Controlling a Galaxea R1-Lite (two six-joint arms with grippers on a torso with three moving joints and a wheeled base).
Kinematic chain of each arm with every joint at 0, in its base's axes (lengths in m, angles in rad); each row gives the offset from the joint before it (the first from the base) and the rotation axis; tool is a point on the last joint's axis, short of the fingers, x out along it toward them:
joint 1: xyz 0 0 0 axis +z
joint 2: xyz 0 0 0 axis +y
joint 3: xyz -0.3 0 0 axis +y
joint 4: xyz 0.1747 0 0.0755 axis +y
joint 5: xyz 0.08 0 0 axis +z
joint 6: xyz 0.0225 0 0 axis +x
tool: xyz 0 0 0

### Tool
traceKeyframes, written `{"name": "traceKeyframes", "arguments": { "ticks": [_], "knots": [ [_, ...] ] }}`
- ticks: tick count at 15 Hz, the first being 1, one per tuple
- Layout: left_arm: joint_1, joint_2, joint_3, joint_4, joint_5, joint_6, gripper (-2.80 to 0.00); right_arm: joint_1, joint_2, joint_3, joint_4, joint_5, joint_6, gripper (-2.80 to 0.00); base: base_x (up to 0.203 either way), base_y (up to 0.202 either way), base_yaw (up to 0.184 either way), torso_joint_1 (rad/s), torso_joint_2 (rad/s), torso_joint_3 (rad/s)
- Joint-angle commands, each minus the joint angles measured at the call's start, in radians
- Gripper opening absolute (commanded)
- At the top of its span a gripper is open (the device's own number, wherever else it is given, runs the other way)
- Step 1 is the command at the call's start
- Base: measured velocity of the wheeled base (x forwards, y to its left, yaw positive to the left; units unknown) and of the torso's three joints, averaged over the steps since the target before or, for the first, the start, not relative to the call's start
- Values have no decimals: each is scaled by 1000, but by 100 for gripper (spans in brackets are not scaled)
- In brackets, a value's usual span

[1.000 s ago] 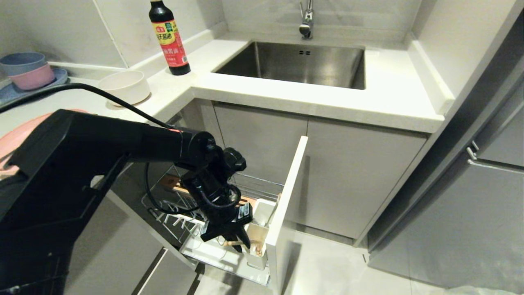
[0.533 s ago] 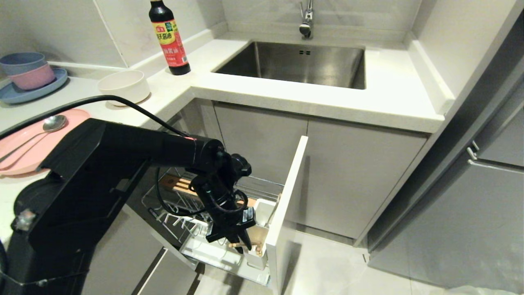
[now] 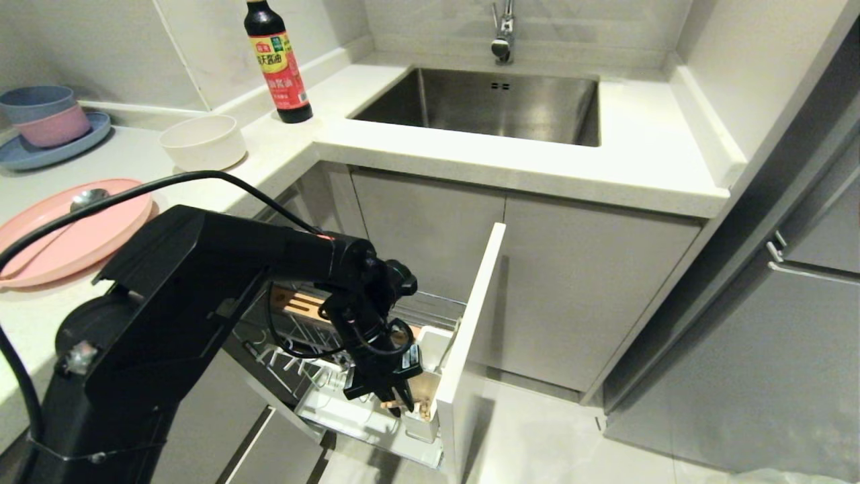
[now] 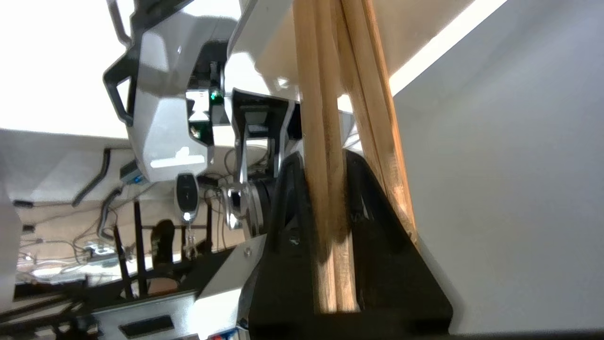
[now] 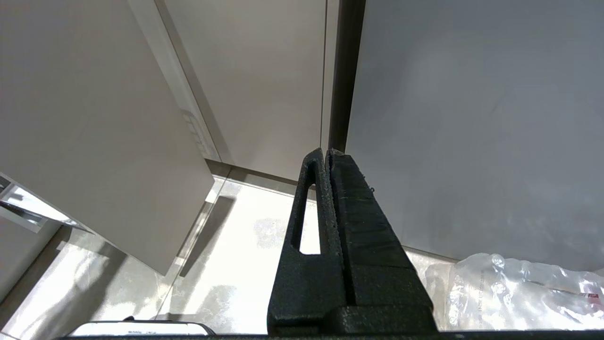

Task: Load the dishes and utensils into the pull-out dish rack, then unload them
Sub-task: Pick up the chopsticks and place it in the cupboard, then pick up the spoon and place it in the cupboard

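Chopsticks [image 4: 325,189] are gripped between the fingers of the left end effector [image 3: 396,396], with their tips lowered into the white utensil cup [image 3: 423,420] at the front of the pulled-out dish rack [image 3: 349,403]. On the surface [image 3: 282,144], the spoon [image 3: 84,199] is seen lying on the pink plate [image 3: 74,235], and the cream bowl [image 3: 203,141] is set behind it. The right end effector [image 5: 330,198] is held shut beside the cabinets.

Pale bare-wood chopsticks [image 4: 325,141], brushed-steel sink [image 3: 484,107]
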Motion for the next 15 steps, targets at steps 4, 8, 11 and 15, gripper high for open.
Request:
{"name": "traceKeyframes", "arguments": {
  "ticks": [4, 8, 11, 15],
  "knots": [
    [0, -16, -7, 7, -1, -5, 0, 0, -1, 0, 1, -1, 0, -280, 0, 0, 0, 0, 0, 0],
    [2, -84, -6, 17, 11, -19, 0, 0, 1, 0, 0, 0, 0, -280, 0, 0, 0, 0, 0, 0],
    [8, -164, -1, 23, 68, -31, 0, 0, 0, 1, 0, 0, 0, -280, 0, 0, 0, 0, 0, 0],
    [10, -317, 14, 39, 171, -34, -280, 0, 0, 0, 0, 0, 0, -280, 0, 0, 0, 0, 0, 0]
  ]
}}
